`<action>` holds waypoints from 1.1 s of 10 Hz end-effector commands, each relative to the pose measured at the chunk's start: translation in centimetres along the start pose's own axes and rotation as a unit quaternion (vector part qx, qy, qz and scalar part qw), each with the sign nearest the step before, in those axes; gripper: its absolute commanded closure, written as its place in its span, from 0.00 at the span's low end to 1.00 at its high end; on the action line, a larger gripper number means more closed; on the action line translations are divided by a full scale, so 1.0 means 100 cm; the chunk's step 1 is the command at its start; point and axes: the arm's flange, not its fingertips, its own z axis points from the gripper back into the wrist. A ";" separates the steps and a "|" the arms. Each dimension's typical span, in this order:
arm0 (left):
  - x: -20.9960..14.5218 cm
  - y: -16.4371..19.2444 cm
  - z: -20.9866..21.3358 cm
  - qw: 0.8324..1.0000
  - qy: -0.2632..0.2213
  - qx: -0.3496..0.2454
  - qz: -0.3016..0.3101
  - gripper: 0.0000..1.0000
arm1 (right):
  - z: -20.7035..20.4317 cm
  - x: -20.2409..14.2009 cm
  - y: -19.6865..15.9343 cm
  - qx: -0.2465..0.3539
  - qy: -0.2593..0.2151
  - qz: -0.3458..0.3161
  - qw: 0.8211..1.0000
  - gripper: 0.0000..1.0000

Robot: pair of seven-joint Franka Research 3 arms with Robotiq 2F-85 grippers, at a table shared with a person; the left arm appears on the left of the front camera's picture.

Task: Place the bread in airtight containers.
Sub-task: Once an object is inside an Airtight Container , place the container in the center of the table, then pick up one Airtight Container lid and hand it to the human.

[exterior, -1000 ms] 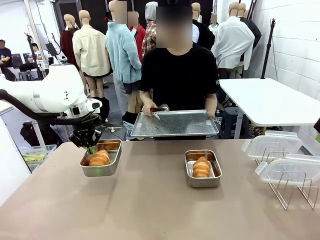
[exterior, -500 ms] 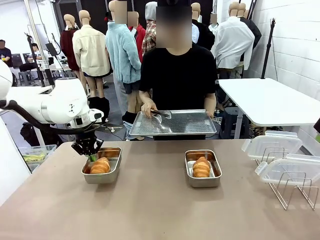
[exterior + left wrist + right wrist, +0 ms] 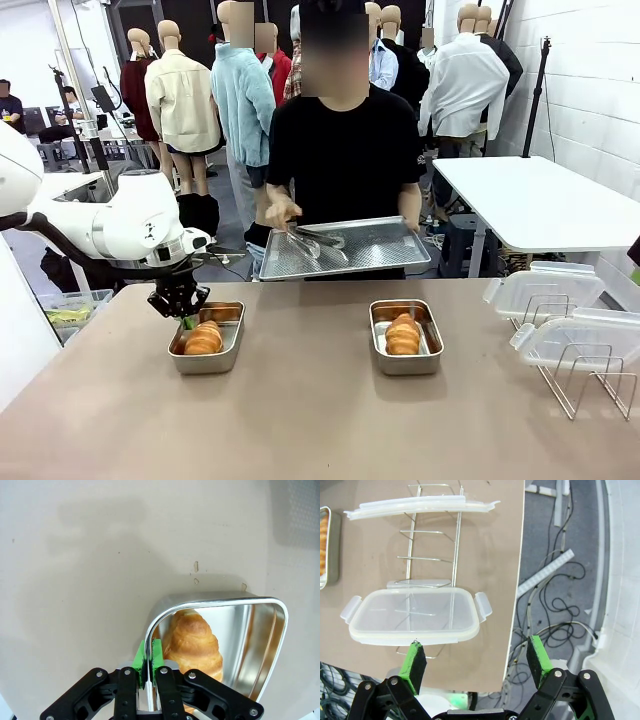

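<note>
My left gripper is clamped on the thin steel rim of the tin at its 10 o'clock corner, which I judge stiff but slippery, the soft, light roll lies inside, and my right gripper hangs with jaws wide apart near a lid.

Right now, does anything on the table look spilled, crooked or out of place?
Nothing is spilled. One oddity: the left gripper is pinched on the rim of the left tin, not on the bread inside it. A few small flecks lie on the table just beyond that tin.
</note>
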 end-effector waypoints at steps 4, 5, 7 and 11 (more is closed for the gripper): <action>0.006 0.004 -0.007 1.000 0.005 0.000 0.012 1.00 | 0.000 0.002 0.000 -0.008 0.004 -0.003 1.000 0.00; 0.007 0.005 -0.007 1.000 0.004 0.001 0.012 1.00 | 0.000 0.002 0.000 -0.008 0.004 -0.003 1.000 0.00; 0.007 0.006 0.000 1.000 0.004 -0.005 0.012 1.00 | 0.000 0.002 0.000 -0.008 0.004 -0.003 1.000 0.00; 0.011 0.008 0.008 1.000 0.005 -0.005 0.020 0.28 | 0.000 0.002 0.000 -0.008 0.004 -0.003 1.000 0.00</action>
